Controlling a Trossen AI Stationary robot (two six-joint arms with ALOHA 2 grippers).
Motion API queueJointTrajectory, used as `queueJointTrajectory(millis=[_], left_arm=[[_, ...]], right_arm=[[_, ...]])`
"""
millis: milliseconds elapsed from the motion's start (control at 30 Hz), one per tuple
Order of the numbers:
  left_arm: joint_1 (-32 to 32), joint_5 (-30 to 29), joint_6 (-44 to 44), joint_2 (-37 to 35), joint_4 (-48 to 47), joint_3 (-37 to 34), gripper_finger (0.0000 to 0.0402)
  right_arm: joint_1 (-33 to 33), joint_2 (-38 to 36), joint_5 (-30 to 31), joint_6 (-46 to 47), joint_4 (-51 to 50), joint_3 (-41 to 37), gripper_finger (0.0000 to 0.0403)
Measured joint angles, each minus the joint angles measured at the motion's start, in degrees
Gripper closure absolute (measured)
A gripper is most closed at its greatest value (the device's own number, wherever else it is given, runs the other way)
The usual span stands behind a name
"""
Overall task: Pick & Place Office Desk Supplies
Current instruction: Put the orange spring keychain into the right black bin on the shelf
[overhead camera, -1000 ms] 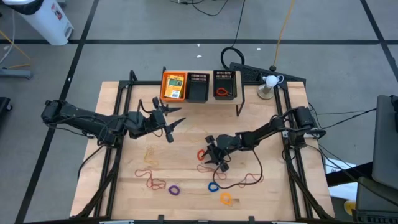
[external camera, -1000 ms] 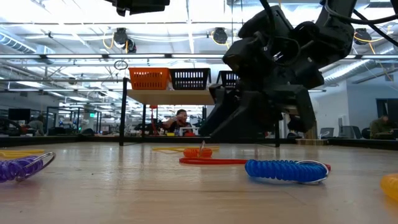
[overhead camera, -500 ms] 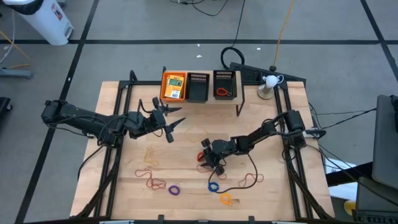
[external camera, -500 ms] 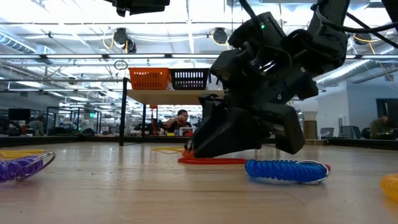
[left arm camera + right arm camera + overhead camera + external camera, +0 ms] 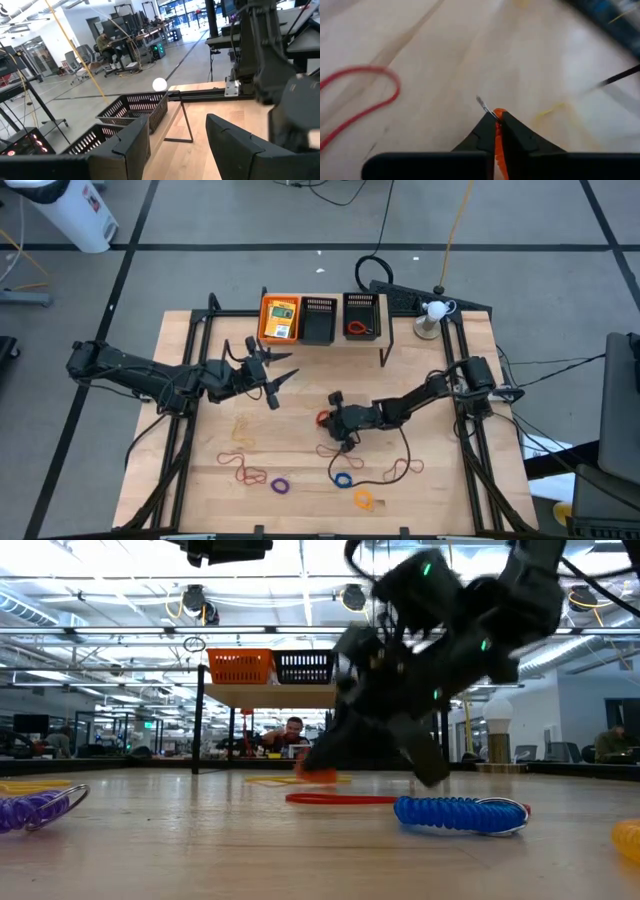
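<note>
Now the orange ring [image 5: 498, 131] is up off the table [image 5: 300, 470]; a moment ago it lay flat on the wood by the red band. The right gripper [image 5: 496, 119] was spread over it then, and now its two fingers are pressed tight together with the orange ring pinched between them. In the low view the ring [image 5: 318, 774] hangs just above the wood, and the red rubber band [image 5: 340, 798] lies flat below it. In the high view the right gripper [image 5: 328, 420] sits near the middle of the table and has moved a little toward the trays.

Close by, the blue ring [image 5: 343, 479] lies on the wood, with a yellow-orange ring [image 5: 363, 500] just past it. A purple ring [image 5: 281, 485] and thin red-brown bands [image 5: 243, 472] lie farther to the left side.

On the shelf at the back, the orange tray [image 5: 280, 318] holds a yellow packet with a green label [image 5: 281, 313]. Two black mesh trays [image 5: 319, 320] stand beside it.

The left gripper [image 5: 273, 377] has not moved. It hangs over the left half of the table with its fingers spread apart and nothing in them.
</note>
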Motion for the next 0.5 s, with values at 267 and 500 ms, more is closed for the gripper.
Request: queueJointTrajectory(millis=[267,500], left_arm=[[-0.01,0.00,-0.55,0.00,-0.36,0.00,0.0206],[0.00,0.00,-3.06,0.00,-0.36,0.00,0.0206]], right_arm=[[4.03,-13.05,17.49,-10.53,-0.03,0.00,0.0402],[4.84,-24.46,30.78,-18.33,2.59,0.00,0.0402]])
